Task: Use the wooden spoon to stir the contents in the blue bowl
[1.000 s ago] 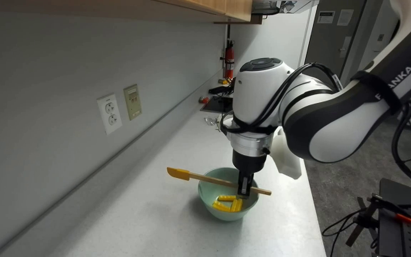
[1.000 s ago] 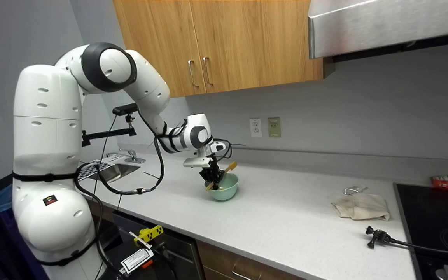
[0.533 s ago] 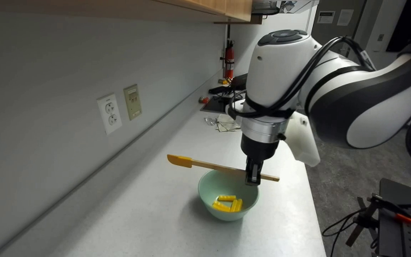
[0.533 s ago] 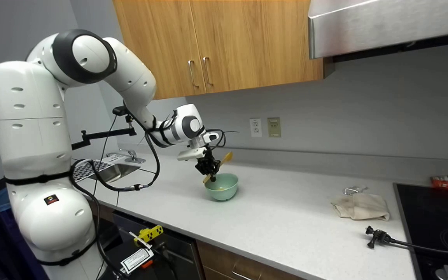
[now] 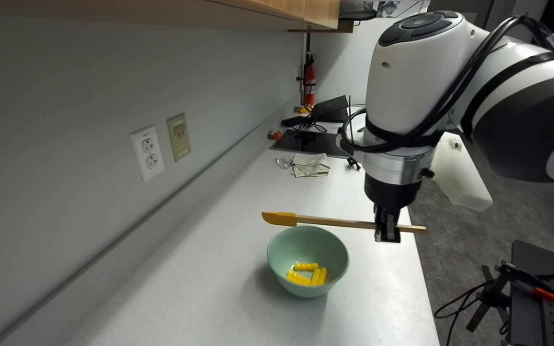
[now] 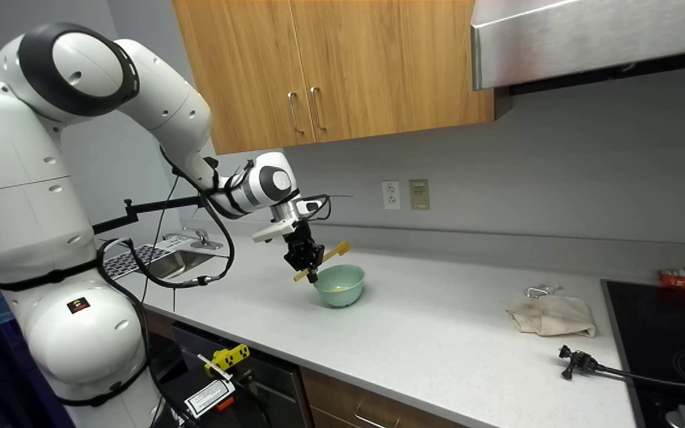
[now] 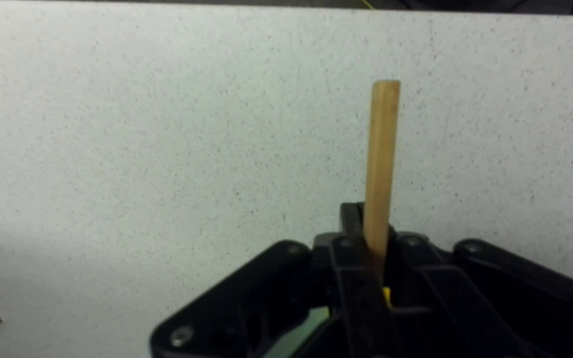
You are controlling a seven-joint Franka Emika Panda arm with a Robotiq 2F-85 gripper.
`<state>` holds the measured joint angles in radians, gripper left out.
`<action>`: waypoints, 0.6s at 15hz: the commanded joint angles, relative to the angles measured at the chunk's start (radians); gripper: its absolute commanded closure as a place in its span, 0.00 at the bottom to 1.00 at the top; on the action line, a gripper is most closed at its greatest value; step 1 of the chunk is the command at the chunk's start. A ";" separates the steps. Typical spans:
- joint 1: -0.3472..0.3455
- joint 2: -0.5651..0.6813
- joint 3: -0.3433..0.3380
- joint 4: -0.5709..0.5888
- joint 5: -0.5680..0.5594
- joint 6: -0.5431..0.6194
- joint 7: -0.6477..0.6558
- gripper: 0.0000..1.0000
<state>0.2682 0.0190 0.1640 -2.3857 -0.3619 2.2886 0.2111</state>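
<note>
My gripper (image 5: 387,235) is shut on the handle of the wooden spoon (image 5: 334,222), as the wrist view shows with the handle (image 7: 382,159) between the fingers. The spoon is held nearly level above the counter, its yellow-orange head (image 6: 341,246) pointing towards the wall. The blue bowl (image 5: 301,290) stands upright on the counter, with several yellow pieces (image 5: 298,277) on its bottom. The gripper is beside and higher than the bowl, on the counter's front-edge side. The spoon is apart from the pieces. In the wrist view the bowl (image 7: 300,332) is mostly hidden by the gripper.
A cloth (image 6: 550,315) and a black clamp with a cable (image 6: 580,362) lie on the counter (image 6: 437,333) before a black cooktop (image 6: 675,333). The wall with outlets (image 5: 147,153) stands behind the bowl. Wooden cabinets (image 6: 378,71) hang above.
My gripper has risen from over the bowl and moved towards the counter's front edge, carrying the spoon along and turning it more level. The bowl and the yellow pieces have not moved.
</note>
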 commanded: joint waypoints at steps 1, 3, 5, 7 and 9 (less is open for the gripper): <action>-0.005 -0.079 0.040 -0.021 0.004 -0.160 -0.022 0.98; -0.008 -0.067 0.053 -0.002 0.023 -0.234 -0.058 0.98; -0.012 -0.026 0.057 0.033 0.040 -0.276 -0.103 0.98; -0.017 0.028 0.053 0.079 0.049 -0.303 -0.150 0.98; -0.019 0.076 0.051 0.128 0.041 -0.326 -0.183 0.98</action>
<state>0.2642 0.0115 0.2115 -2.3532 -0.3387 2.0209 0.1023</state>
